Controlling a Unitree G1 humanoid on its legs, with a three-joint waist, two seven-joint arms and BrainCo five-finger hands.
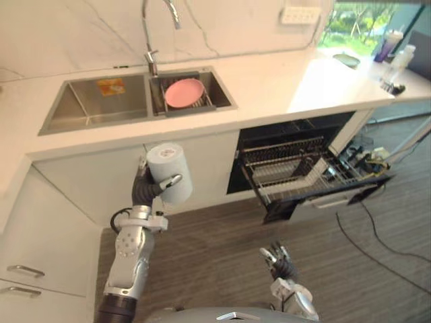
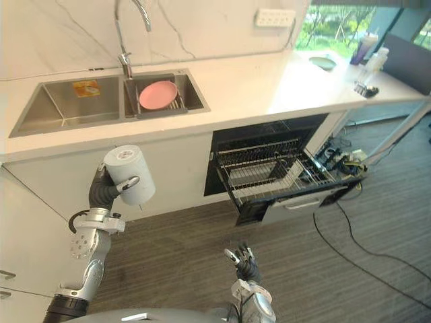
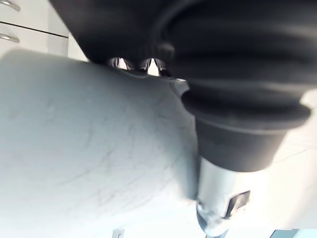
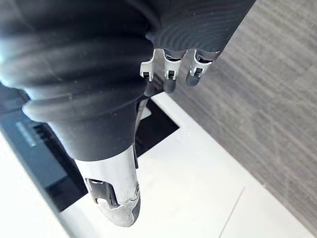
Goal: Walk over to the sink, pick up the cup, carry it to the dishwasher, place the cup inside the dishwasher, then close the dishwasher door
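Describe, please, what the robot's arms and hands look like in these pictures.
The left arm and right arm are silver-grey metal with rounded joints. The left hand and right hand have silver fingers with dark tips; a dark ribbed cover, like a bellows, wraps each wrist.

Daylight is pouring in from the window [image 1: 360,23] at the far right and is washing the white surface [image 1: 316,84] beside it into glare, while the marble wall [image 1: 81,33] further left is showing evenly lit. The sink [image 1: 94,104] is catching soft reflections on its steel, and the open dishwasher [image 1: 296,168] is sitting in deep shade under the surface. In the left wrist view the pale cup [image 3: 89,148] is glowing almost white against the dark cover of the left hand [image 3: 233,134] — in the right wrist view a white panel [image 4: 198,188] is blowing out bright.
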